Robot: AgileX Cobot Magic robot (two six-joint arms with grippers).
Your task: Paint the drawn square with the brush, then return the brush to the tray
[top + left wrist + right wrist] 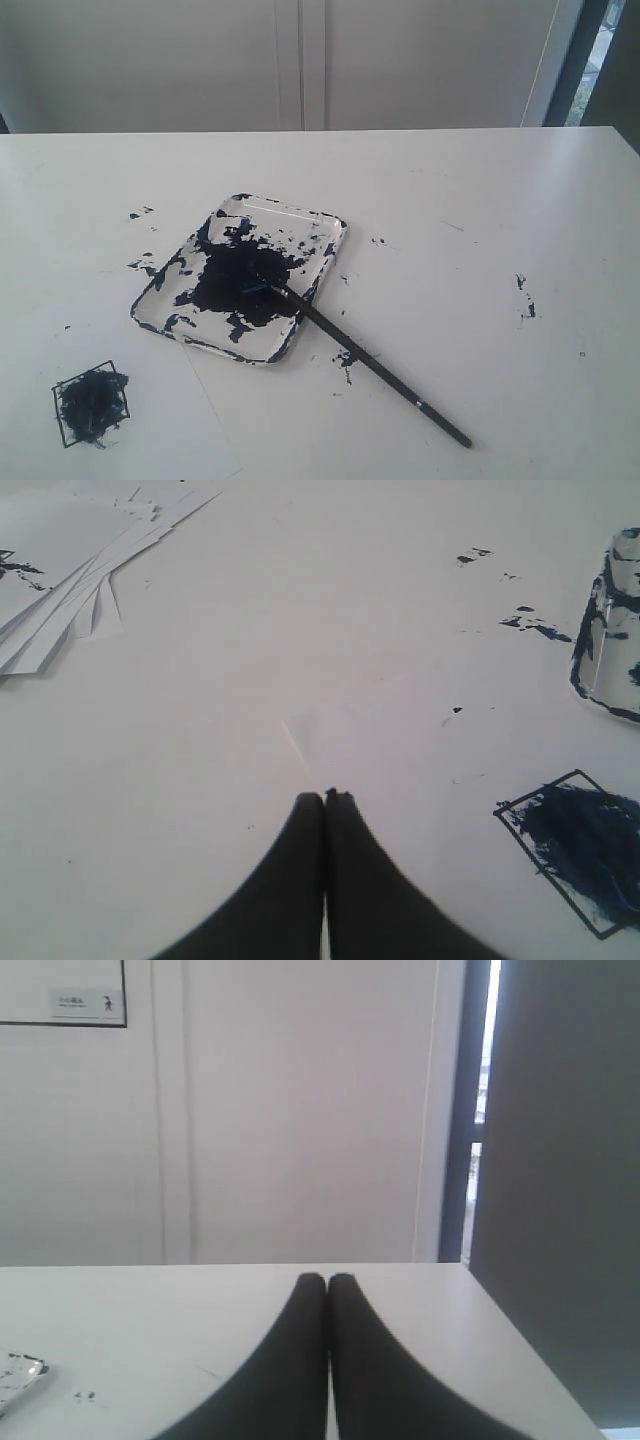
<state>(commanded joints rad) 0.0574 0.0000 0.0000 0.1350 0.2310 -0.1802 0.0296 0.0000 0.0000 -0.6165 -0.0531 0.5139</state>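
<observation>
My left tool (325,796) and right tool (327,1278) sit clenched, empty; brush (365,355) slants, tip in tray (338,228), handle pointing toward the right tool's side.

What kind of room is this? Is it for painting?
Probably a plain indoor workroom set up for painting practice. A white table holds a paint-smeared tray, a brush and a daubed square; behind are bare white walls and a window.
</observation>
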